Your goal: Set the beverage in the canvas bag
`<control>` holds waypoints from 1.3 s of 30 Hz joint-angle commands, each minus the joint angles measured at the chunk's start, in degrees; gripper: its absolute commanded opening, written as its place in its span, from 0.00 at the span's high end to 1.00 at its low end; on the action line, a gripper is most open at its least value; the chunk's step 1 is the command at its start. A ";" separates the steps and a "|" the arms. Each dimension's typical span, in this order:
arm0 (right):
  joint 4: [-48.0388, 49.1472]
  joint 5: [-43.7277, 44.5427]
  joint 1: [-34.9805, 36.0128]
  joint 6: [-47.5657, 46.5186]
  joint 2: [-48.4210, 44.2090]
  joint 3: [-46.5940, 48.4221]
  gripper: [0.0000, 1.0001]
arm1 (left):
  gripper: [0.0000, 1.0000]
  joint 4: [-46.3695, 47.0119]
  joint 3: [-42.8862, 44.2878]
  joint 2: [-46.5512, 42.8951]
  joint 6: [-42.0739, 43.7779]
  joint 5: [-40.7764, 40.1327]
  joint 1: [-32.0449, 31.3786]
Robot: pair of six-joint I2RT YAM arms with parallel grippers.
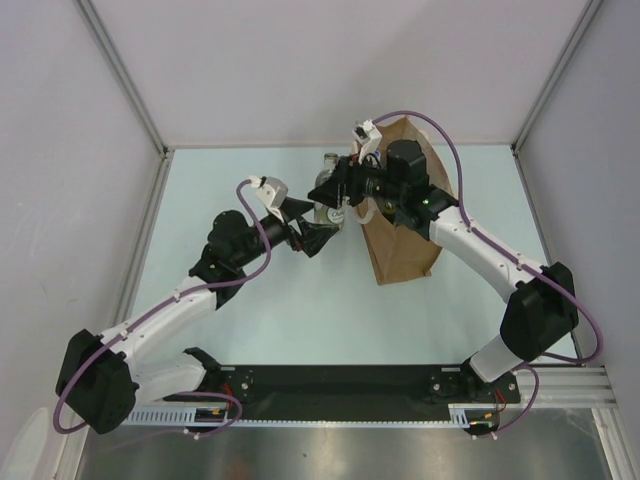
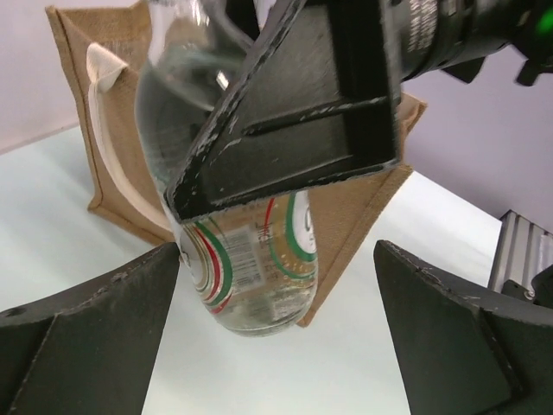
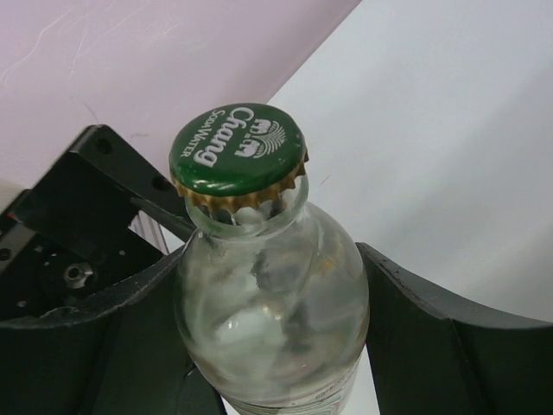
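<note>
my left gripper [image 1: 312,226] spread wide and holding nothing, its fingers flanking the base of the clear glass bottle [image 2: 251,268] without touching, green cap [image 3: 238,149] on top, my right gripper [image 3: 272,298] clamped round the bottle's shoulder, canvas bag [image 1: 405,245] upright just behind, bottle outside it

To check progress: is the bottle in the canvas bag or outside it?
Outside: the right gripper holds the bottle in front of the canvas bag's outer wall.
</note>
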 commanded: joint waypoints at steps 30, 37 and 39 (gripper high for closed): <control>10.33 -4.43 -0.49 3.61 -5.29 2.03 0.31 | 1.00 -2.87 7.26 6.08 4.99 -0.67 -2.04; 11.03 -6.46 -0.58 5.02 -6.88 -1.14 0.14 | 1.00 -0.22 5.06 4.85 2.70 0.74 -1.51; 11.12 -6.46 -0.67 5.45 -7.14 -1.49 0.13 | 1.00 0.22 4.62 4.59 2.44 0.83 -1.51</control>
